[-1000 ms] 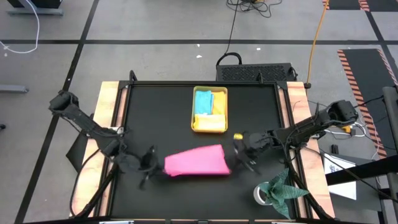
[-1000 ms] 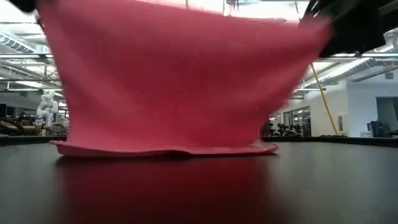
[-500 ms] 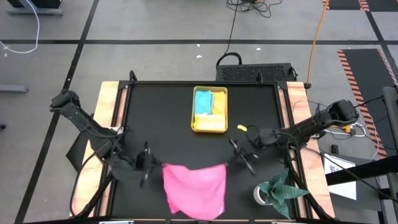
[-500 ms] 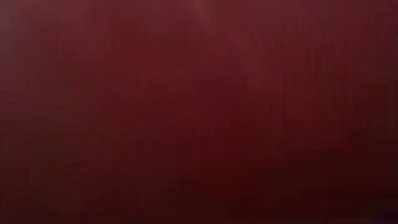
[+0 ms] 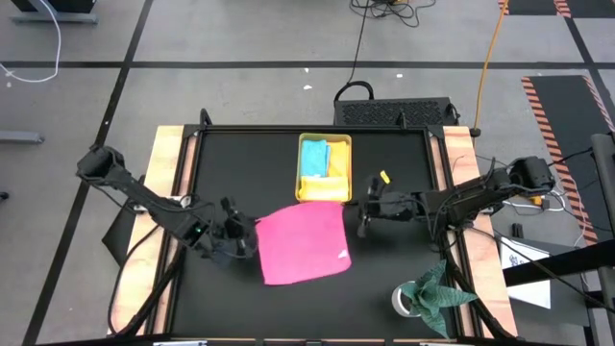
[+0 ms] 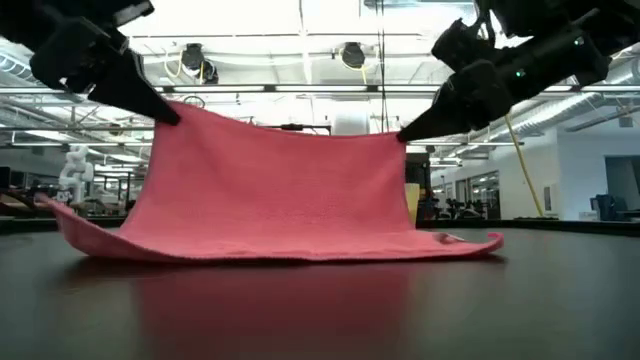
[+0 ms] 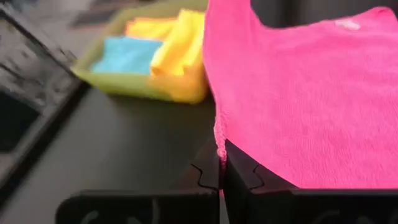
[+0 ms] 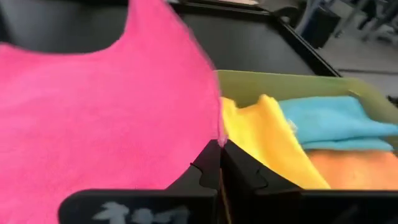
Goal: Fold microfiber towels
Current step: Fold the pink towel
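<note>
A: What colour is the towel pinched in the left gripper (image 5: 242,237)?

B: The pink towel (image 5: 306,242) is plain bright pink, with one small white tag. The gripper itself is black.

A: And beyond it?

B: A translucent yellow-green tray (image 5: 324,142), holding a light blue towel (image 5: 314,155), a yellow towel (image 5: 324,189) and an orange towel (image 8: 348,169).

A: The right gripper (image 5: 363,219)?

B: Black too, with a small yellow tag (image 5: 384,177) just behind it.

A: The bench (image 5: 250,163)?

B: Matte black, pale wood at both side edges. Beyond the right gripper sits the same yellow-green tray (image 5: 437,291).
</note>
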Motion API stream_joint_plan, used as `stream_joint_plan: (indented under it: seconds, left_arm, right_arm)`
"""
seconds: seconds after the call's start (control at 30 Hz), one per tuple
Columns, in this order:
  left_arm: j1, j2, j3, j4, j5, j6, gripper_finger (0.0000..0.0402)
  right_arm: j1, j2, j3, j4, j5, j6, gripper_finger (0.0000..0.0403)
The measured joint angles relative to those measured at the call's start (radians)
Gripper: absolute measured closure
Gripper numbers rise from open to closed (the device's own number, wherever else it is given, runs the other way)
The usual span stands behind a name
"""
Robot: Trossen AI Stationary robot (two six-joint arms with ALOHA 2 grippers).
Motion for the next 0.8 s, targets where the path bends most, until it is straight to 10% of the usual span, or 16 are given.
stream_joint_plan:
  seconds: [0.8]
  left_arm:
    - [-0.15, 0.277, 0.002, 0.378, 0.451, 0.03, 0.039]
  right_arm:
    - [0.183, 0.046, 0.0, -0.051, -0.398, -0.06, 0.0403]
